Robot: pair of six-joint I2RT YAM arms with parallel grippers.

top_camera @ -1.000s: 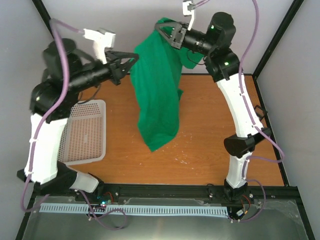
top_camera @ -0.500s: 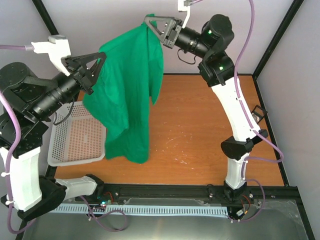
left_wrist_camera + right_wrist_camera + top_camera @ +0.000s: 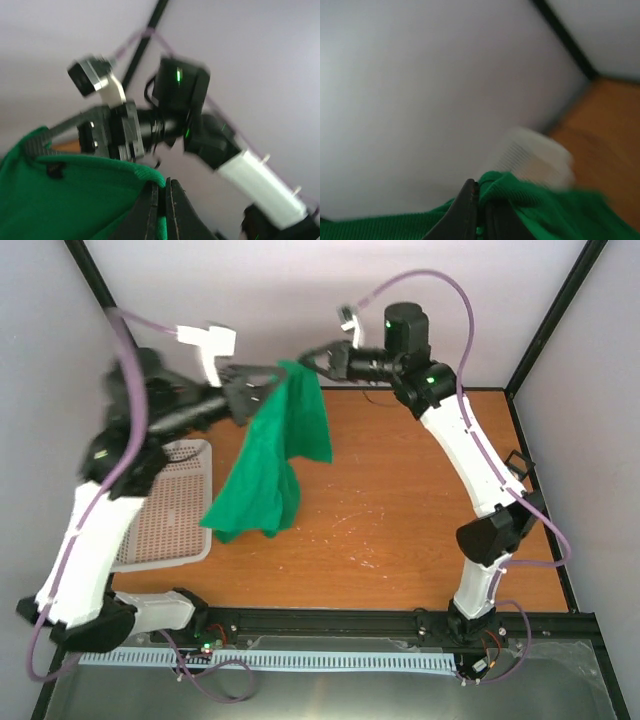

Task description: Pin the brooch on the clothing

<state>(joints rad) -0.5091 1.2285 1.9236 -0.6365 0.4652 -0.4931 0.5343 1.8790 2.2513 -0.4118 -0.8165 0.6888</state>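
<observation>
The clothing, a bright green T-shirt (image 3: 272,455), hangs in the air over the left middle of the table, bunched and narrow. My left gripper (image 3: 265,392) is shut on its top edge; the left wrist view shows green fabric (image 3: 75,200) pinched between the closed jaws (image 3: 162,190). My right gripper (image 3: 313,362) is shut on the shirt close beside the left one; the right wrist view shows the folded hem (image 3: 530,197) between its jaws (image 3: 481,202). The two grippers are close together, high at the back. The brooch is out of view.
A white mesh basket (image 3: 190,455) lies at the table's left side, partly under the left arm, and shows blurred in the right wrist view (image 3: 535,160). A small black square box (image 3: 518,462) sits at the right table edge. Black frame posts stand at the back corners.
Both arms have swung: the left gripper sank a little, the right gripper dropped lower. The grippers came closer together and the shirt now hangs narrower and more bunched.
</observation>
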